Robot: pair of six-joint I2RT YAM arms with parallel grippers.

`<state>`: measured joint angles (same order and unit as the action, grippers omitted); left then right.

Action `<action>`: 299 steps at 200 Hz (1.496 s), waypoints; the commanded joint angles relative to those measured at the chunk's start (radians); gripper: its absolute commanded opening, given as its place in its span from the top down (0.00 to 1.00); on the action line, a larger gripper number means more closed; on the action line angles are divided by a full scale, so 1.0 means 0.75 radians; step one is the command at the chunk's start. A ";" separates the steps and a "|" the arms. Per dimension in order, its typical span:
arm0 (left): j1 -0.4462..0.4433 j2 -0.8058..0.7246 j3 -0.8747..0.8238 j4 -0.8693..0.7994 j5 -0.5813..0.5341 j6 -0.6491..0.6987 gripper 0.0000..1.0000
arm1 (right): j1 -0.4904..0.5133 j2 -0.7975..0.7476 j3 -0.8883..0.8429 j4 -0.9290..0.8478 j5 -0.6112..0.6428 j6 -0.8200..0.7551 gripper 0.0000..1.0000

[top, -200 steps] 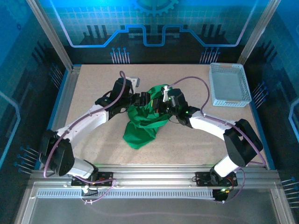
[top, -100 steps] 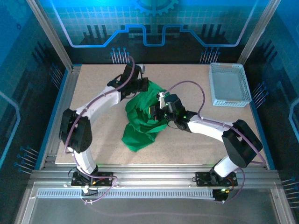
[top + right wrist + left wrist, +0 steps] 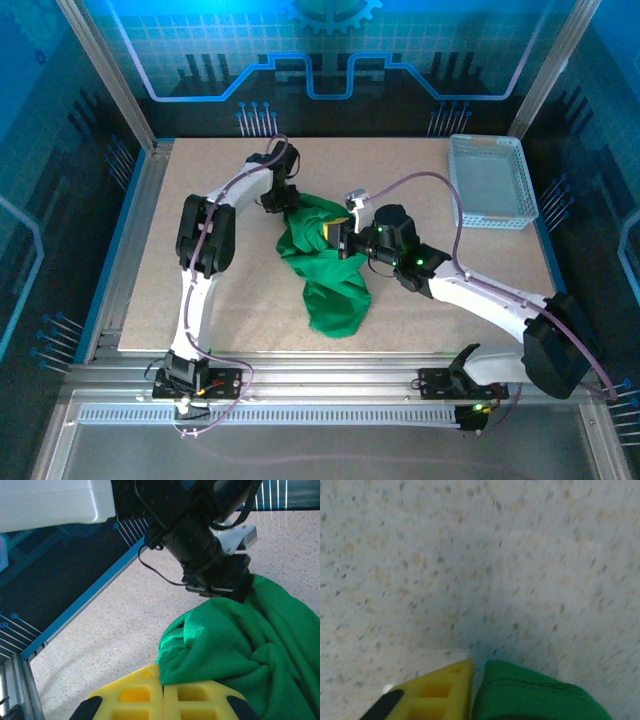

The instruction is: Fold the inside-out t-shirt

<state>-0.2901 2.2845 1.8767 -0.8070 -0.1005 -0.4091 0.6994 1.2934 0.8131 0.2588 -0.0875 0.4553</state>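
Speckled tabletop [image 3: 470,555] up top; yellow claw finger [image 3: 440,695] btm left, green t-shirt [image 3: 530,695] just beside, rt.

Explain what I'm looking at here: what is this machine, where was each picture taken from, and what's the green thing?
These are two robot arms bolted at the near edge of a table. The wide picture looks down from above and behind them: left arm on the left, right arm on the right. The other two come from a camera on each wrist, looking past its yellow jaws. On the table lie a crumpled green t-shirt and, far right, a white mesh basket. The right arm's jaws are shut, apparently pinching the cloth. The left arm's jaws sit at the shirt's far edge; whether they grip it is unclear.
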 commanded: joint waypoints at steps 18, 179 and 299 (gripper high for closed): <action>-0.030 -0.625 -0.552 0.329 0.019 -0.069 0.36 | -0.125 0.012 0.018 0.040 -0.070 0.132 1.00; -0.233 -0.894 -0.971 0.818 0.374 -0.177 0.90 | -0.138 -0.084 0.080 -0.069 -0.071 0.017 1.00; 0.019 -1.255 -1.008 0.746 0.306 -0.127 1.00 | -0.352 -0.333 0.141 -0.206 -0.280 0.028 1.00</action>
<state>-0.2634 1.2980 1.1179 -0.1867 0.1795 -0.5449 0.4435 1.0508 0.9333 0.0742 -0.2367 0.4767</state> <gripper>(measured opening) 0.053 0.065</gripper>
